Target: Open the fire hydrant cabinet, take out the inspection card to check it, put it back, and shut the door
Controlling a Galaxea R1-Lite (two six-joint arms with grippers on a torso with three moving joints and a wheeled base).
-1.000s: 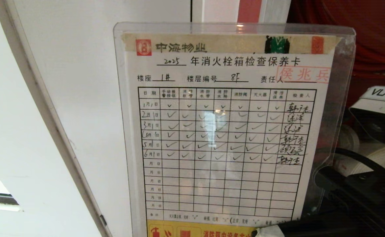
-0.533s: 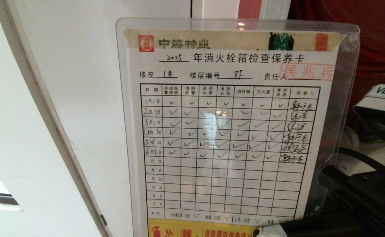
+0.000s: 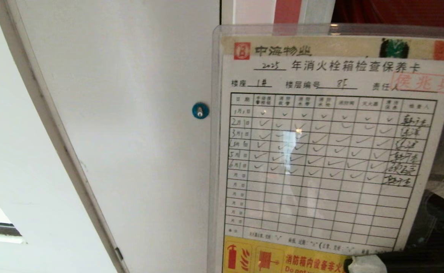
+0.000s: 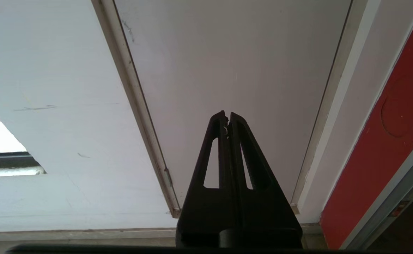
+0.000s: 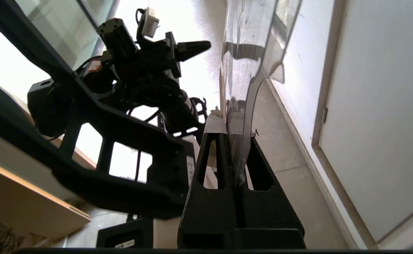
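You see the inspection card (image 3: 328, 151), a thin flat sheet with a fine grid, sealed in a glossy clear plastic sleeve (image 5: 248, 56). It stands upright, long axis vertical, yellow band lowest, beside the white panel (image 3: 131, 132) with its round blue lock (image 3: 200, 110). Your right gripper (image 5: 231, 132) clenches the sleeve's right edge near the bottom. Your left gripper (image 4: 226, 118) is clenched on nothing

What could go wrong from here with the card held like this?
1. The right tool pinches the inspection card only low on its right edge, so the tall clear sleeve could pivot or slip out.
2. The card fills the head view's right side, hiding the fire hydrant cabinet behind it; putting it back may go partly blind.
3. The left tool is shut and away from the card, so it offers no backup.
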